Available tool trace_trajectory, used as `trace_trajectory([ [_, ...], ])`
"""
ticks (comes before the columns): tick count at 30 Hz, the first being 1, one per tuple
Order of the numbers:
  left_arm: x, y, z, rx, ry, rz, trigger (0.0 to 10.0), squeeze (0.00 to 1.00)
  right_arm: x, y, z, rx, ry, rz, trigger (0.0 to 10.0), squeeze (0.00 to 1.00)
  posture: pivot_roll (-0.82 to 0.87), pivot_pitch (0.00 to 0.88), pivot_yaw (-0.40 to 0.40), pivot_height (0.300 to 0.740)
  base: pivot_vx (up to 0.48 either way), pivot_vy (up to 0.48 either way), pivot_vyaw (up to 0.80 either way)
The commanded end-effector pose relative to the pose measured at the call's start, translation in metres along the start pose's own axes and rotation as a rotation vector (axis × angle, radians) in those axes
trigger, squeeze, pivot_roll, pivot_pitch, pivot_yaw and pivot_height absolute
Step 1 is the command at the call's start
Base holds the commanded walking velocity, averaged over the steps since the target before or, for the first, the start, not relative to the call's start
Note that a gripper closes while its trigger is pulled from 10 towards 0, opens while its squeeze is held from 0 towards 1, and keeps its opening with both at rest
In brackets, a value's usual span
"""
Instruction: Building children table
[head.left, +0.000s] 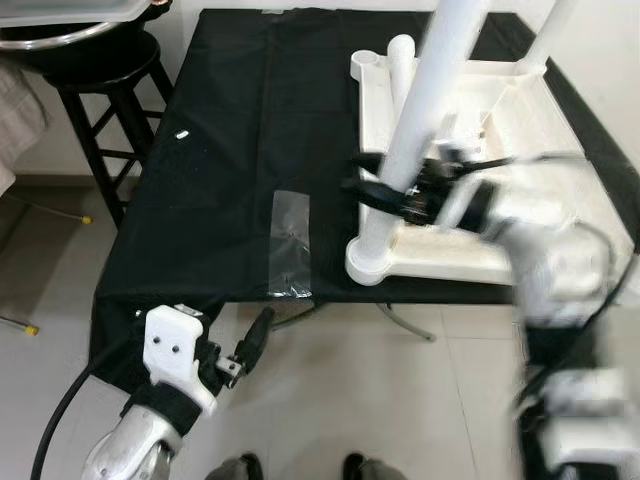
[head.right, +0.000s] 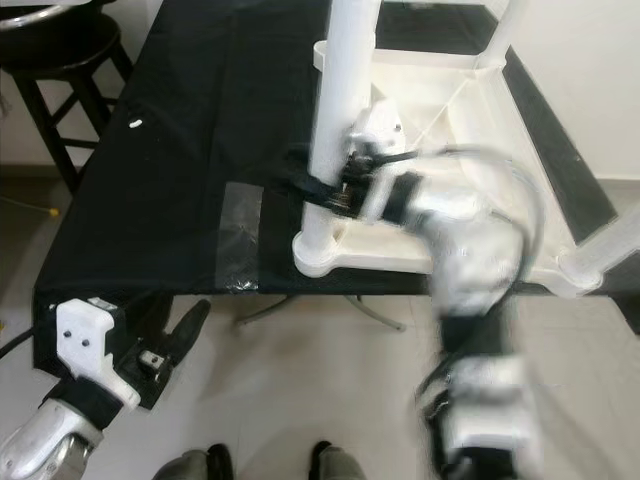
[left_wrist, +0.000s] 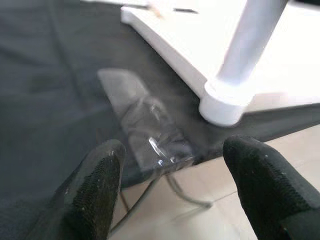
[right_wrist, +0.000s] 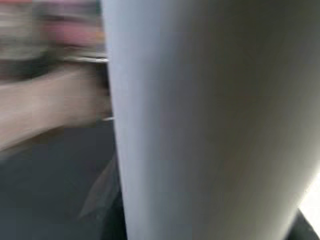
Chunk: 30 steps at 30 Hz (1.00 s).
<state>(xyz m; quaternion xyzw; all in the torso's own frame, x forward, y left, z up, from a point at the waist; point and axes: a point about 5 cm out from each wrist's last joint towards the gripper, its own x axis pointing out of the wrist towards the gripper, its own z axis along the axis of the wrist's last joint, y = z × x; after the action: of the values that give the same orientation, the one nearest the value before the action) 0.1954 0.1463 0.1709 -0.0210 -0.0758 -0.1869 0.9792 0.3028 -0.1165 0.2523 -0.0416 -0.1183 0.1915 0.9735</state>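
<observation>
— Free room on the black cloth (head.left: 210, 160)?
— Plenty toward nine o'clock of the white leg (head.left: 425, 120); only a strip of clear tape and a small white bit (head.left: 182, 134) lying there.
— Toward three o'clock?
— Blocked by the upturned white table (head.left: 470, 240), with more legs standing up at two and three.
— Around that leg itself?
— Taken up by the right gripper (head.left: 385, 195), closed round it.
— Near edge, six to seven o'clock?
— Bare floor (head.left: 340, 400), left gripper (head.left: 250, 345) hanging spread there, shoe tips below. Black stool (head.left: 100, 90) at ten.
</observation>
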Motion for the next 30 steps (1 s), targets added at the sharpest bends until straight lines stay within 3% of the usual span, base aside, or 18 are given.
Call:
trace_trajectory([
  [1,-0.004,0.004,-0.003,0.000,0.024,0.012,10.0,0.00,-0.037,-0.007,-0.049,-0.035,0.308,-0.256,0.0,0.00,-0.02,0.281,-0.031,0.740,0.000,0.000,0.00],
  [2,-0.004,0.004,-0.003,0.000,0.024,0.012,10.0,0.00,-0.037,-0.007,-0.049,-0.035,0.308,-0.256,0.0,0.00,-0.02,0.281,-0.031,0.740,0.000,0.000,0.00],
  [3,-0.004,0.004,-0.003,0.002,0.026,0.011,10.0,0.00,-0.039,0.007,-0.052,0.000,0.316,-0.255,0.0,0.00,-0.03,0.268,-0.017,0.740,0.000,0.000,0.00],
  [5,-0.003,0.004,-0.004,0.003,0.028,0.008,10.0,0.00,-0.032,0.018,-0.052,0.004,0.304,-0.224,0.0,0.00,-0.03,0.268,-0.013,0.740,0.000,0.000,0.00],
  [6,-0.001,0.004,-0.005,0.002,0.031,-0.002,10.0,0.00,-0.020,0.031,-0.053,0.044,0.287,-0.188,0.0,0.00,-0.02,0.266,-0.015,0.740,0.000,0.000,0.00],
  [10,-0.001,0.005,-0.005,0.002,0.032,-0.006,10.0,0.00,-0.015,0.034,-0.051,0.067,0.281,-0.201,0.0,0.00,-0.03,0.261,-0.016,0.740,0.000,0.000,0.00],
  [11,-0.001,0.005,-0.005,0.003,0.031,-0.004,10.0,0.00,-0.013,0.034,-0.051,0.073,0.286,-0.197,1.2,0.00,-0.03,0.265,-0.016,0.740,0.000,0.000,0.00],
  [12,0.000,0.005,-0.004,0.004,0.030,-0.001,10.0,0.00,-0.012,0.035,-0.048,0.076,0.286,-0.201,10.0,0.00,-0.03,0.266,-0.019,0.740,0.000,0.000,0.00],
  [13,0.000,0.005,-0.004,0.004,0.030,-0.001,10.0,0.00,-0.012,0.035,-0.048,0.076,0.286,-0.201,10.0,0.00,-0.03,0.266,-0.019,0.740,0.000,0.000,0.00],
  [14,0.000,0.005,-0.004,0.004,0.028,0.002,10.0,0.00,-0.011,0.034,-0.044,0.078,0.280,-0.195,10.0,0.11,-0.03,0.270,-0.019,0.740,0.000,0.000,0.00],
  [16,0.000,0.005,-0.004,0.004,0.028,0.002,10.0,0.00,-0.011,0.034,-0.044,0.078,0.280,-0.195,10.0,0.11,-0.03,0.270,-0.019,0.740,0.000,0.000,0.00],
  [17,0.001,0.005,-0.004,0.004,0.026,0.004,10.0,0.00,-0.007,0.028,-0.033,0.105,0.224,-0.150,10.0,1.00,-0.03,0.271,-0.019,0.740,0.000,0.000,0.00],
  [21,0.002,0.004,-0.003,0.000,0.023,0.004,10.0,0.00,0.010,0.014,-0.013,0.084,0.107,0.176,10.0,1.00,-0.03,0.272,-0.025,0.740,0.000,0.000,0.00],
  [22,0.002,0.003,-0.003,-0.001,0.022,0.004,10.0,0.00,0.013,0.009,-0.008,0.041,0.081,0.272,10.0,0.91,-0.03,0.271,-0.025,0.740,0.000,0.000,0.00],
  [23,0.002,0.003,-0.003,-0.001,0.021,0.004,10.0,0.00,0.015,0.004,-0.006,-0.009,0.073,0.345,10.0,0.41,-0.03,0.272,-0.026,0.740,0.000,0.000,0.00],
  [24,0.002,0.003,-0.003,-0.002,0.020,0.004,10.0,0.00,0.016,-0.002,-0.005,-0.044,0.078,0.414,10.0,0.00,-0.02,0.273,-0.027,0.740,0.000,0.000,0.00],
  [28,0.002,0.002,-0.003,-0.002,0.019,0.006,10.0,0.00,0.020,-0.011,-0.003,-0.109,0.088,0.512,10.0,0.00,-0.02,0.274,-0.031,0.740,0.000,0.000,0.00],
  [30,0.001,0.002,-0.001,0.001,0.017,0.010,10.0,0.00,0.030,-0.027,0.001,-0.173,0.097,0.651,10.0,0.00,-0.01,0.278,-0.030,0.740,0.000,0.000,0.00],
])
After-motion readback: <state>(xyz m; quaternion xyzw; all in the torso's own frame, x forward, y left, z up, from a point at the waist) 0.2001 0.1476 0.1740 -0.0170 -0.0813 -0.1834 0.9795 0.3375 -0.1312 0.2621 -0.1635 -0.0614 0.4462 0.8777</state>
